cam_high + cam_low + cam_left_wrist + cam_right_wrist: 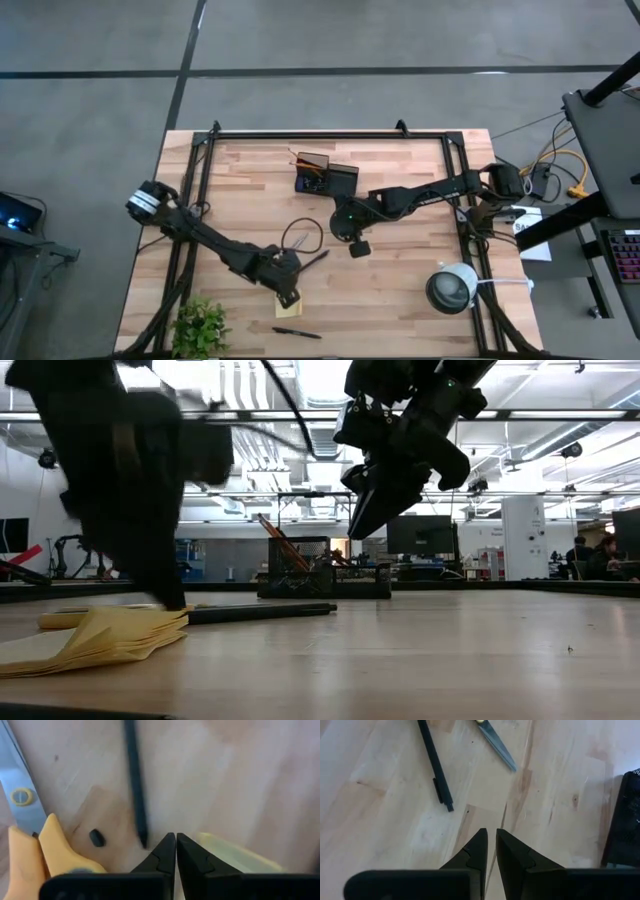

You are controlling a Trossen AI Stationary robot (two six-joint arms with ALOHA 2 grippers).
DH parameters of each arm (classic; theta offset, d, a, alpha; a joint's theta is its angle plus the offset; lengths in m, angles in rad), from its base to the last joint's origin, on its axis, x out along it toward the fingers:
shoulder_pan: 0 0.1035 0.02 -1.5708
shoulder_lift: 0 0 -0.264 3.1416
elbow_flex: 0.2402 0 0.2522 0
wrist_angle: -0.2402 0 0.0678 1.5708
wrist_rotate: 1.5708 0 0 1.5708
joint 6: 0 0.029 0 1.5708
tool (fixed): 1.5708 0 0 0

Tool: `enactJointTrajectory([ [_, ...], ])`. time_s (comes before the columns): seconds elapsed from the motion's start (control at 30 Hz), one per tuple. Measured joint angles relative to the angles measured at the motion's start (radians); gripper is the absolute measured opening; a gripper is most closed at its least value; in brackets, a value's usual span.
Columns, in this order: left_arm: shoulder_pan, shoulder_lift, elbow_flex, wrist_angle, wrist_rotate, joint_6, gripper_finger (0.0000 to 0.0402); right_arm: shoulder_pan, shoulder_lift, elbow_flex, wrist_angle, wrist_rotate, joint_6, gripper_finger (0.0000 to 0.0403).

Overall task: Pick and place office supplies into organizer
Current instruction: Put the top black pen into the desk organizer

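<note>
Looking across the tabletop in the low view, we find the yellow sticky-note pad (95,638) nearest us at the lower left, its sheets fanned. Our left gripper (172,598) comes down on it, fingers pressed together with nothing between them; in the left wrist view the fingertips (167,851) meet at the pad's (235,857) edge. Just past them lies a black pen (135,780), with a tiny black clip (97,838) and the yellow-handled scissors (30,835) at that frame's left.

From above, the left gripper (287,297) sits lower centre over the pad (288,304), a second pen (297,333) below it and the green plant (201,328) at the lower left.

Farther on, our right gripper (362,525) hangs above the wood at upper centre, its fingers nearly closed and holding nothing. In the high view it (359,248) hovers mid-frame over bare table (400,300).

Beyond that, the organizer (326,176) stands at upper centre, an orange pencil (278,543) leaning inside it. The round lamp (451,288) sits at the lower right.
</note>
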Motion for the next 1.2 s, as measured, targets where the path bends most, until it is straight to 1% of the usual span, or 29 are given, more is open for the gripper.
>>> enactJointTrajectory([
  [0.1,-0.015,-0.064,0.003,-0.007,-0.016,0.0,0.0,0.0,0.0,0.0,0.012,0.006,0.0,0.0029],
  [0.17,-0.019,-0.079,-0.008,-0.04,-0.024,0.006,0.0002,0.0,-0.001,0.0,0.026,0.006,0.0,0.0029],
  [0.27,-0.017,-0.083,-0.014,-0.072,-0.028,0.007,0.0017,0.0,-0.001,0.0,0.045,0.006,-0.005,0.0029],
  [0.43,-0.017,-0.076,-0.033,-0.064,-0.032,0.008,0.0047,0.0,-0.001,-0.003,0.052,0.006,-0.002,0.0029],
  [0.6,-0.017,-0.072,-0.064,-0.017,-0.034,0.009,0.0062,0.0,-0.001,-0.018,0.068,0.007,0.016,0.0029],
  [0.73,-0.014,-0.071,-0.076,0.012,-0.043,0.009,0.0064,0.0,-0.001,-0.028,0.07,0.009,0.019,0.0029],
  [1.03,-0.002,-0.071,-0.08,0.013,-0.062,0.01,0.0063,0.0,-0.001,-0.032,0.07,0.014,0.019,0.0029],
  [1.2,0.016,-0.035,-0.083,0.036,-0.062,0.01,0.0063,0.0,-0.001,-0.032,0.072,0.033,0.019,0.0029],
])
